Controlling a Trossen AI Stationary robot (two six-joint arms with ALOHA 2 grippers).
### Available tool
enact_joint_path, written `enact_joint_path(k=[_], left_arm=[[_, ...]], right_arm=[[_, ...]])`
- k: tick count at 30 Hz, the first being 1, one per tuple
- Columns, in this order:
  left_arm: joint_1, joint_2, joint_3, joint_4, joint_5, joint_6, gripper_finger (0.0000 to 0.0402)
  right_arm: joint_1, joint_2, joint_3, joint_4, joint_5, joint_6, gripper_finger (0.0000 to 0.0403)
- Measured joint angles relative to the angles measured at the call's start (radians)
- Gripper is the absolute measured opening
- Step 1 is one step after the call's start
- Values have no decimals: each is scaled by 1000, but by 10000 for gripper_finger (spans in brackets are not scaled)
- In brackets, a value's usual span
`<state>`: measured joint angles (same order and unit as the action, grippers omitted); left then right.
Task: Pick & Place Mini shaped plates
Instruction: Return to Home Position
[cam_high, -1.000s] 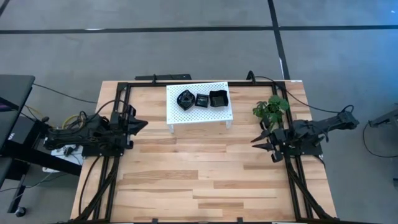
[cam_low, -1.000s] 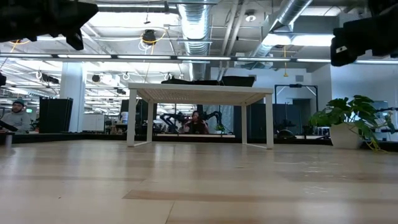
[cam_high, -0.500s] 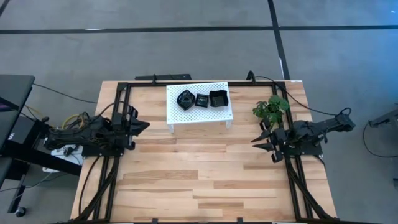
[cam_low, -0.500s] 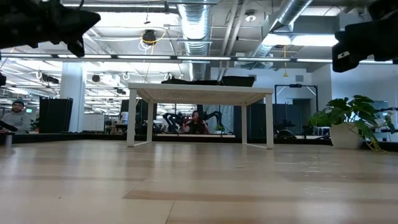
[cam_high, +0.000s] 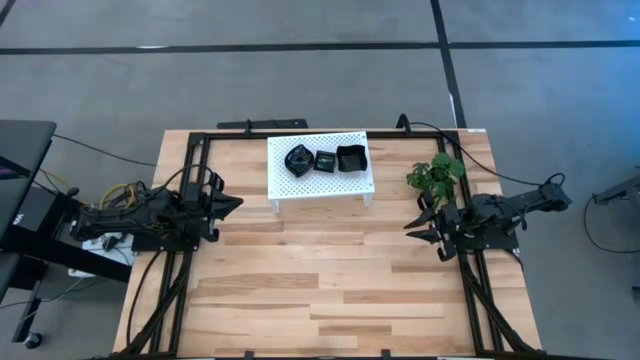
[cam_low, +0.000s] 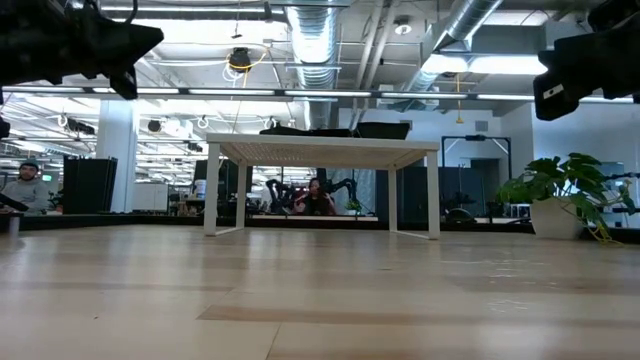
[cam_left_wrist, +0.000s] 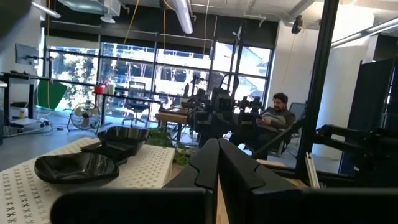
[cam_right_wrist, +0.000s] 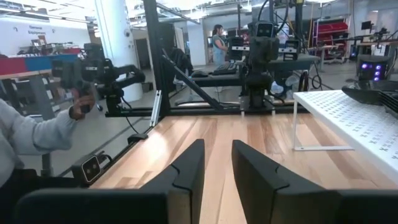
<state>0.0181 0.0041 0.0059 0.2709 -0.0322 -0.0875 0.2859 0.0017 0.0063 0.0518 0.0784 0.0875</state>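
So the mini shaped plates (cam_high: 325, 159) that I can see are sitting on top of the white perforated rack (cam_high: 320, 185), upper middle of the high view. They're in three little black piles side by side: a wavy-rimmed rounded pile (cam_high: 298, 159) on the picture's left, a small square pile (cam_high: 326, 160) in the middle, and a bigger square pile (cam_high: 350, 157) on the right.

Over at the left side of the frame, the left gripper (cam_high: 234, 202) hangs above the desk (cam_high: 320, 290), fingers pressed together with nothing between them (its wrist view shows them touching). On the right side, the right gripper (cam_high: 411, 229) sits just below the little green plant (cam_high: 436, 175), fingers apart and empty. Both grippers are well apart from the rack.
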Motion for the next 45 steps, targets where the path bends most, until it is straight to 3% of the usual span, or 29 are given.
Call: enact_joint_path(k=[28,45], left_arm=[[0,208,0,0,0,3,11],[0,248,0,1,0,3,11]], right_arm=[[0,0,-1,0,0,0,77],[0,0,-1,0,0,0,77]])
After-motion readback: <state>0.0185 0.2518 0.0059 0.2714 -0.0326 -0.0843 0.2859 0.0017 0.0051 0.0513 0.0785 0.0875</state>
